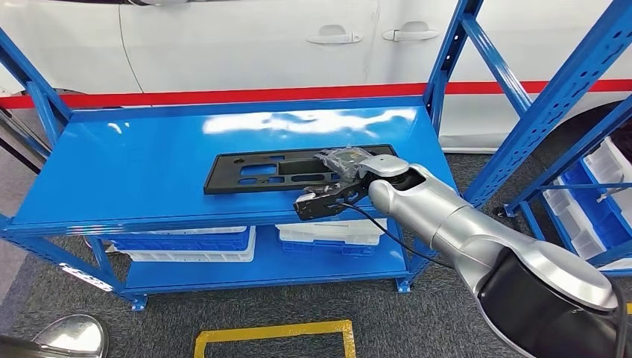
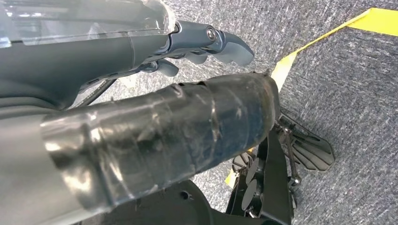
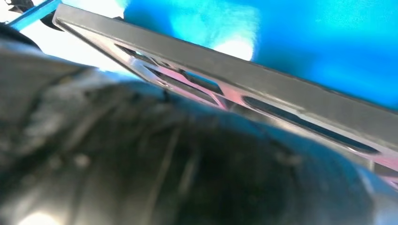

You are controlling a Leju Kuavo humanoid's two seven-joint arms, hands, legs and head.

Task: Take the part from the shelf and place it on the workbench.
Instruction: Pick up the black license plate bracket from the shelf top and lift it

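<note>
right hand (image 1: pixel 339 183) at black part (image 1: pixel 276 170), grip unclear, arm outstretched

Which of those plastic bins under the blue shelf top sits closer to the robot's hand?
The right bin, almost under the right hand; the other bin sits further left.

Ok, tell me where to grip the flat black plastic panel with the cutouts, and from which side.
Best bet is the right end of the flat black plastic panel, approached from the shelf's front right. It lies flat on the blue metal shelf top, so only its thin edge offers purchase, and that end sits nearest the front edge. The right hand is already there; whether it grips cannot be told.
</note>
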